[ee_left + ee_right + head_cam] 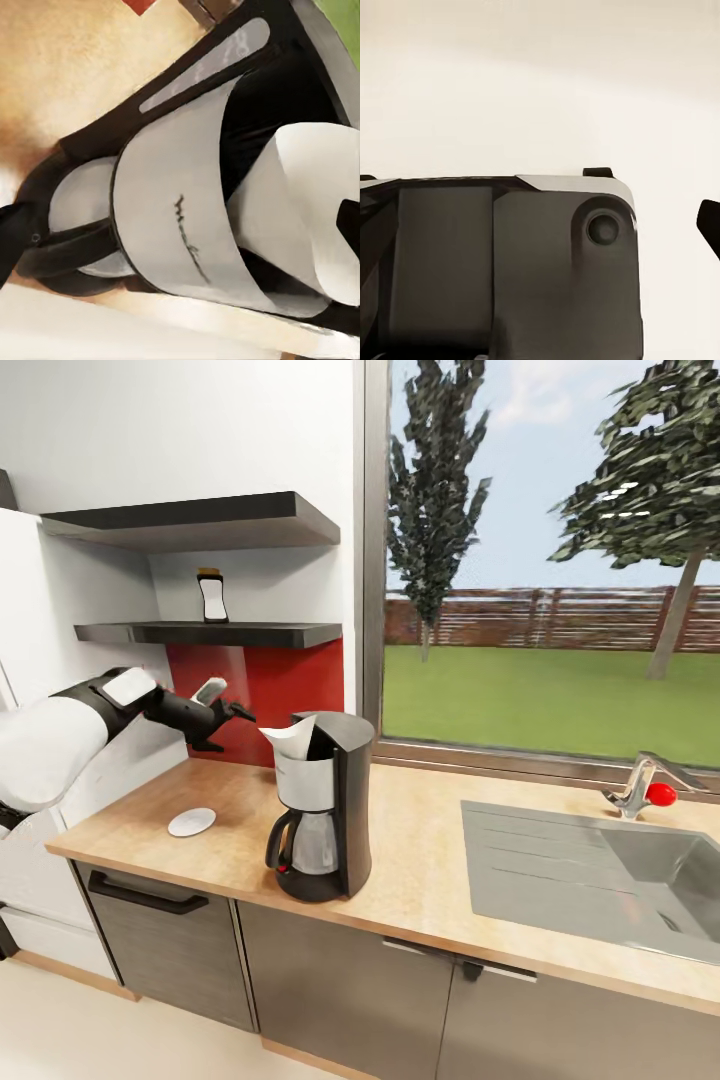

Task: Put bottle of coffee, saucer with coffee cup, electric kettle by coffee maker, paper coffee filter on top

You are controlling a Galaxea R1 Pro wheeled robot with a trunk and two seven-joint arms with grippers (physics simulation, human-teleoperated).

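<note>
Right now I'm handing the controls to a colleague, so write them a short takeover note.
Left gripper: empty, hovering left of the coffee maker; open or shut unclear. Right gripper: state unclear.
Paper coffee filter sits on top of the coffee maker: done.
Saucer lies on the kitchen countertop, left of the machine, no cup on it.
Bottle of coffee stands on the kitchen shelf.
Left: bottle, cup, kettle.
</note>
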